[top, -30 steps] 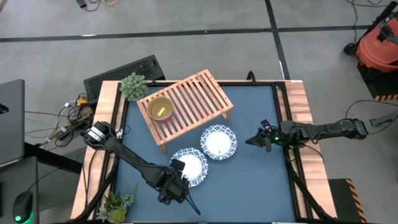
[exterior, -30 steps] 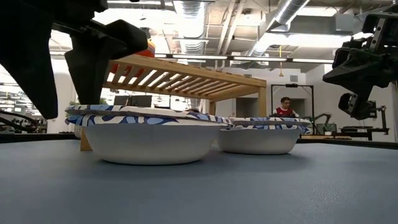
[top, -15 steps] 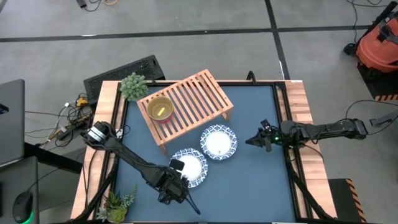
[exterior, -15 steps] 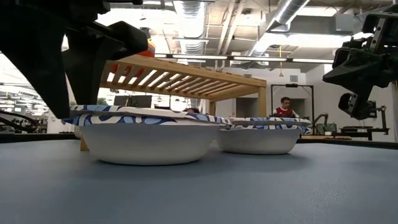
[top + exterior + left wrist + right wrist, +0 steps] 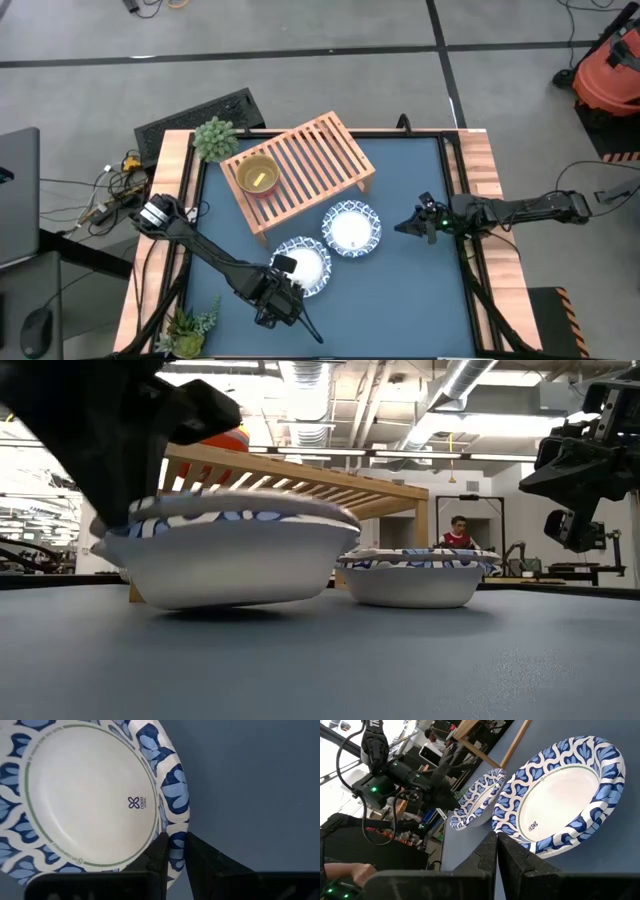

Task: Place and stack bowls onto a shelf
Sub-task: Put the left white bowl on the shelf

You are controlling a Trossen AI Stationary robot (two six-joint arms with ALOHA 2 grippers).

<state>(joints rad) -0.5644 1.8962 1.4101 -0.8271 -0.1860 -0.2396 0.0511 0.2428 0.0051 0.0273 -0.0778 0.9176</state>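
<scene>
My left gripper [image 5: 289,285] [image 5: 173,847] is shut on the near-left white bowl with a blue patterned rim [image 5: 305,265] [image 5: 230,555]. A second white patterned bowl [image 5: 351,228] [image 5: 560,795] rests on its base on the blue mat beside it. The light-wood slatted shelf [image 5: 310,160] stands behind both bowls on its short legs. On the shelf's left end sits a stack of small bowls [image 5: 258,177], yellow on top with red under it. The cyan and purple bowls do not show. My right gripper [image 5: 403,228] [image 5: 497,840] hovers shut to the right of the second bowl, touching nothing. My left gripper pinches the bowl's patterned rim [image 5: 176,840] on its near side, one finger [image 5: 159,852] inside the bowl and one [image 5: 202,857] outside. It comes from the table's left side, slanting down. The bowl sits tilted; whether its base has left the mat I cannot tell.
Small artificial plants stand at the far-left [image 5: 215,138] and near-left [image 5: 190,325] corners of the table. A black keyboard-like slab [image 5: 200,115] lies beyond the far-left edge. Wooden borders [image 5: 480,160] frame the mat. Bare mat [image 5: 400,300] lies near the right. A person [image 5: 460,532] sits far behind.
My left gripper has taken the near-left bowl by its rim and raised it. The bowl stood flat on the mat with its rim against the other bowl's; it is now tipped and drawn slightly away from that bowl. The right arm has kept still.
</scene>
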